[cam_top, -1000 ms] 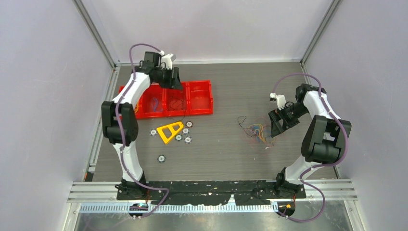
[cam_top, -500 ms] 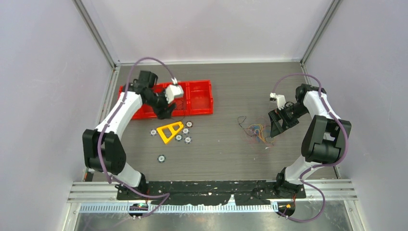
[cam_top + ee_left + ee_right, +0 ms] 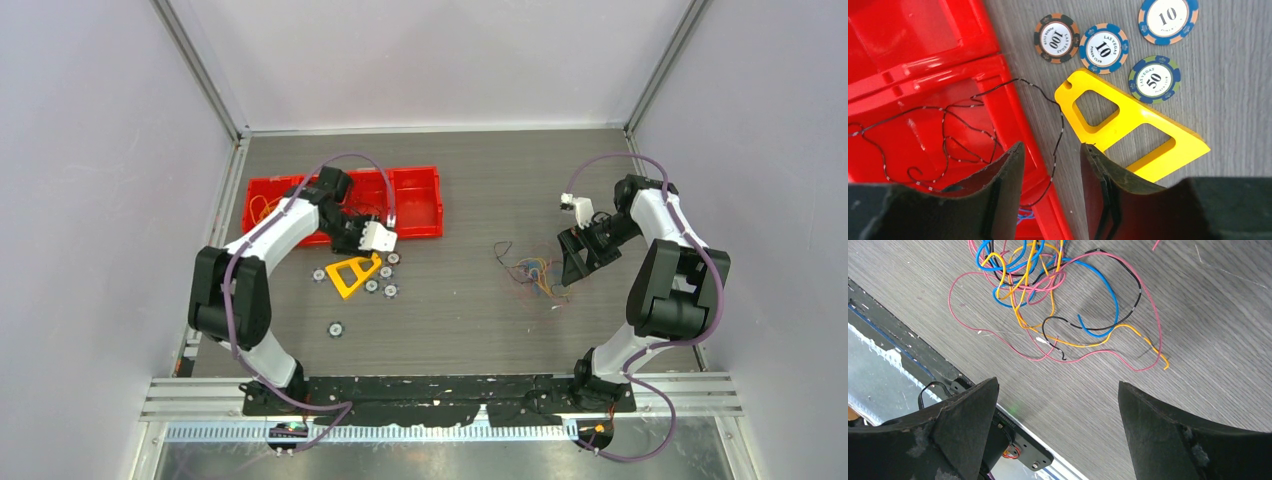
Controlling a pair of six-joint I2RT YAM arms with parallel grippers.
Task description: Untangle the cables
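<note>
Left tool (image 3: 1053, 146) over near rim of red bin (image 3: 1013, 95), jaws partly spread, pinching nothing visible. Black cable (image 3: 1061, 127) lies looped in bin compartment. One loop drapes over rim onto bench (image 3: 1238, 100) and runs loose through gap between jaws, just beside yellow triangle (image 3: 1128, 117). Poker chips (image 3: 1103, 48) beyond triangle: 100, two 10s, 50. Right tool (image 3: 1058, 384) spread wide, pinching nothing, hovering near cable tangle (image 3: 1023, 290). Tangle on bench, right side: blue, orange-yellow, pink, black strands intertwined.
</note>
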